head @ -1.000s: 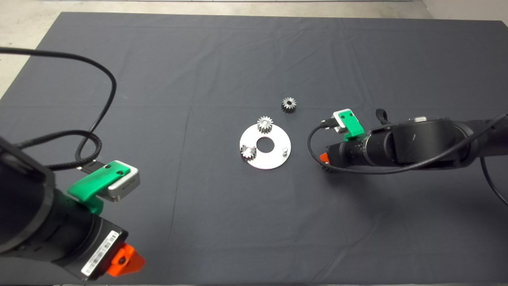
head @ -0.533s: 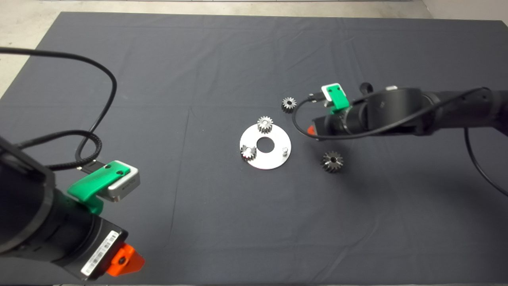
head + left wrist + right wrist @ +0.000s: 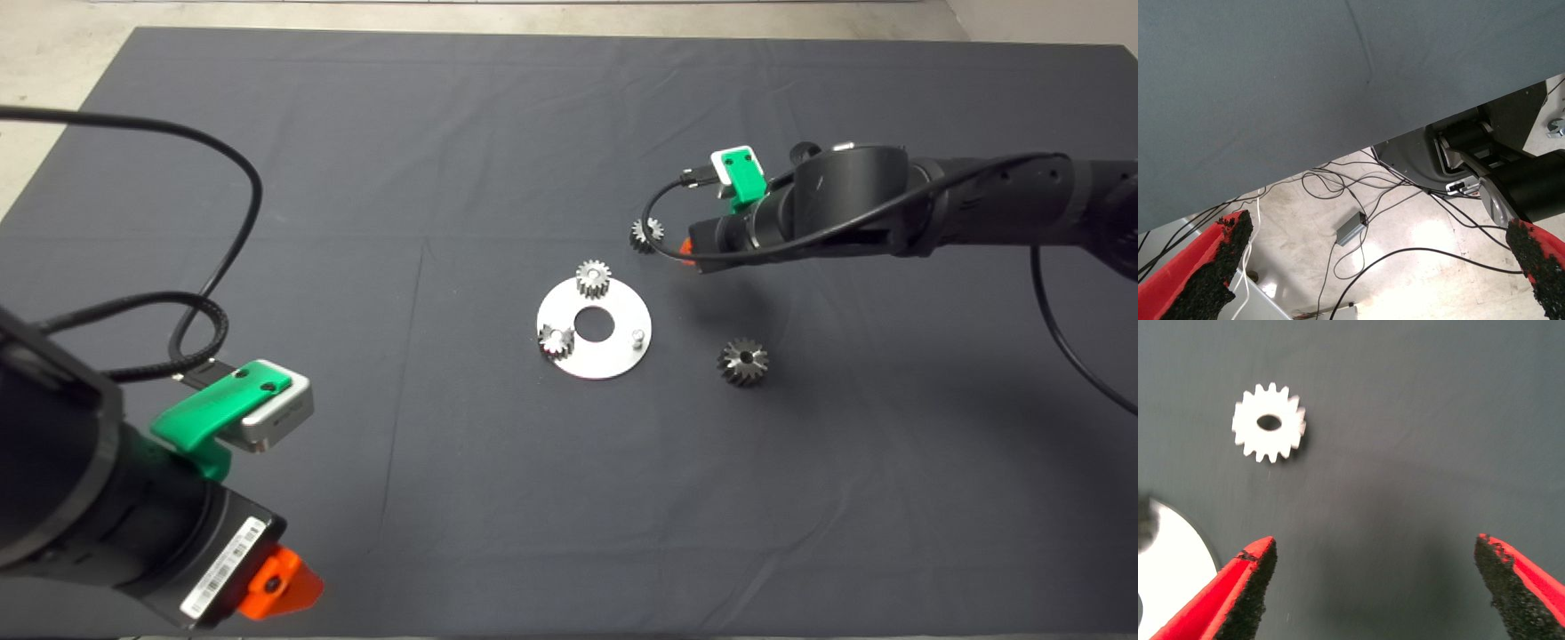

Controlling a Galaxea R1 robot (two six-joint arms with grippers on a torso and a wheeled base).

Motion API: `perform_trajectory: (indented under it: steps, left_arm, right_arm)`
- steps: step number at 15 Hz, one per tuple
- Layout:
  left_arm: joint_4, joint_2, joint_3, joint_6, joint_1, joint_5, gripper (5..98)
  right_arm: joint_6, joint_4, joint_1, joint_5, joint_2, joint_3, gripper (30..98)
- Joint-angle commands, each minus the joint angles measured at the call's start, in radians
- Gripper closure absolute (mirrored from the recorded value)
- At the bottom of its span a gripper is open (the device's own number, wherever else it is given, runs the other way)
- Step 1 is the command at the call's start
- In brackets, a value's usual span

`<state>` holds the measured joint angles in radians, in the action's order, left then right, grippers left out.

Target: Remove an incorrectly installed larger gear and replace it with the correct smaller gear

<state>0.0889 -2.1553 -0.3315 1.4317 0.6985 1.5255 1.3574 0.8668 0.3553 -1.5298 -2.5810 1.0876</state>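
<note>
Since a moment ago the right hand (image 3: 686, 250) has swung away from the larger gear (image 3: 743, 362) and up the table (image 3: 356, 133) toward the smaller gear (image 3: 646, 233). That larger gear lies alone on the mat, well apart from the round plate (image 3: 613, 356), so the removal looks done. On the plate, two small gears (image 3: 593, 277) sit on their posts and one bare pin (image 3: 637, 337) stands free, likely the seat for the replacement. The right wrist view shows the hand's fingers (image 3: 1245, 593) spread wide, empty, with the smaller gear (image 3: 1269, 422) lying flat ahead and off to one side, so the hand probably needs centring before closing. The left hand (image 3: 1358, 280) waits at the table's near edge, spread over the floor.
</note>
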Motion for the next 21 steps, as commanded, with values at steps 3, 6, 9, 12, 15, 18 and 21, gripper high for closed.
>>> perform_trajectory:
  steps: [3, 6, 9, 12, 15, 18, 21]
  left_arm:
    - [0.011, 0.001, 0.01, 0.004, 0.012, 0.002, 6.0]
    - [0.011, -0.001, 0.009, 0.004, 0.012, -0.014, 6.0]
    - [0.009, -0.007, 0.007, 0.006, 0.012, -0.031, 6.0]
    - [0.009, -0.007, 0.008, 0.007, 0.012, -0.038, 6.0]
    - [0.009, -0.005, 0.008, 0.006, 0.012, -0.044, 6.0]
    - [0.009, -0.005, 0.008, 0.006, 0.012, -0.044, 6.0]
    - [0.011, 0.002, 0.008, 0.007, 0.012, -0.041, 6.0]
  right_arm:
    - [-0.051, -0.003, 0.039, 0.026, -0.029, 0.083, 45.3]
    - [-0.055, -0.002, 0.041, 0.033, -0.049, 0.092, 43.3]
    - [-0.071, -0.001, 0.039, 0.089, -0.041, 0.098, 36.2]
    - [-0.083, 0.002, 0.033, 0.158, -0.044, 0.101, 32.8]
    - [-0.103, 0.008, 0.001, 0.236, -0.03, 0.118, 30.7]
    - [-0.189, 0.011, -0.036, 0.341, -0.028, 0.156, 30.7]
    - [-0.279, 0.011, -0.05, 0.374, -0.028, 0.179, 30.7]
